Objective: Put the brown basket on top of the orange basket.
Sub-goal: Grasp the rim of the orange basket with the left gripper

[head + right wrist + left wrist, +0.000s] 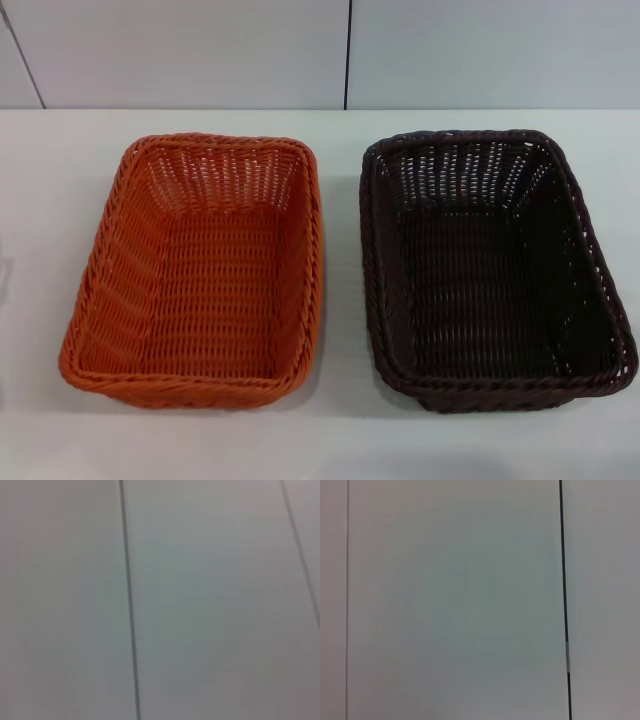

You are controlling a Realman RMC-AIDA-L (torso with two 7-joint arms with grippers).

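The brown basket (495, 268) sat on the white counter (340, 420), just right of the orange basket (200, 270), not touching it. Neither gripper showed up anywhere, so can't place the baskets relative to them; wrist cams only caught a plain panelled wall (455, 600).

Two baskets sit side by side on the counter (340, 440), well apart from its front edge: the orange basket (200, 275) to the robot's left and the brown basket (490, 270) to its right. A narrow strip of bare counter runs between them, so they do not touch. Both stand upright with their long sides running front to back, and a panelled wall (200, 50) rises behind the counter.
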